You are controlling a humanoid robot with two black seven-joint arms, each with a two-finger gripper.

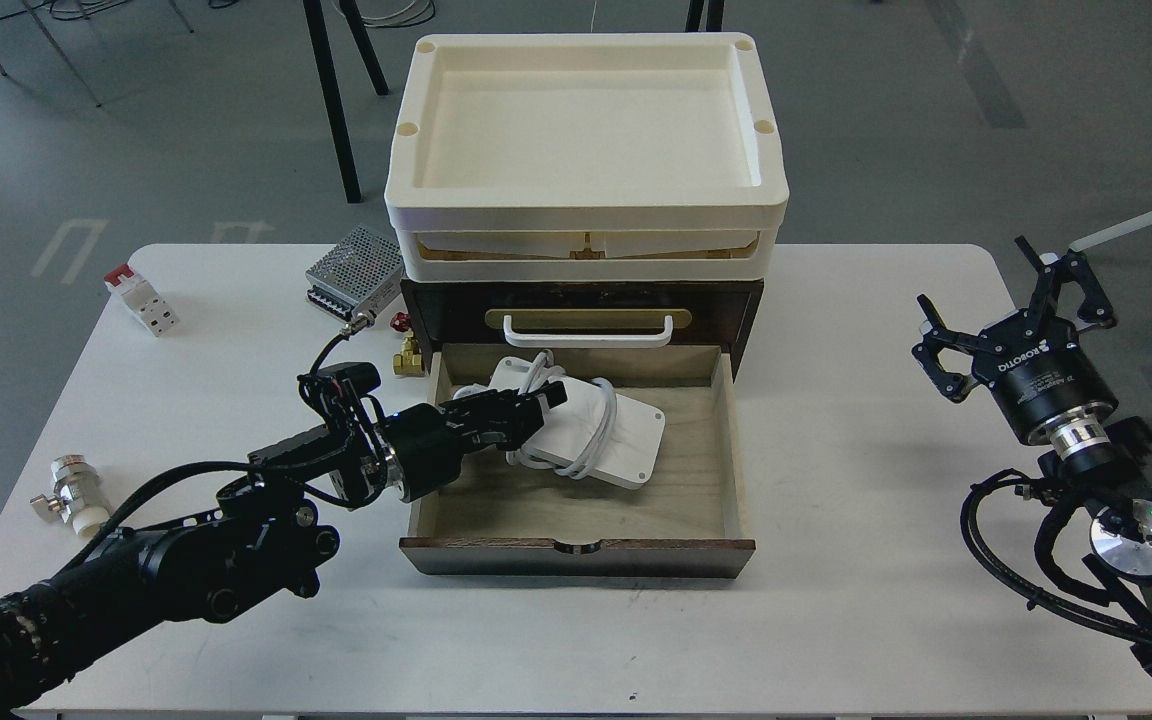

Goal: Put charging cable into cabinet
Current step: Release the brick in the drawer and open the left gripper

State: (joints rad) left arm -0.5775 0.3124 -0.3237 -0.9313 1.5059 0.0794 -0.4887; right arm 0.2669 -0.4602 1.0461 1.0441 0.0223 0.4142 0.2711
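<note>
— Grey floor all round, and that white desk (836,620) takes up most of the frame. Where's the charging cable (608,432)?

— Lying in the open drawer of the cabinet (576,545), mid-frame, tilted, cord looped round it.

— And the left hand (544,400)?

— Reaching over the drawer's left wall, fingers at the block's left end (whether they grip it I cannot tell; they're dark and overlapping).

— The right hand (1011,300)?

— Far right, above the desk edge, fingers spread wide, holding nothing.

— On top?

— Cream trays (586,215), stacked on the cabinet.
</note>
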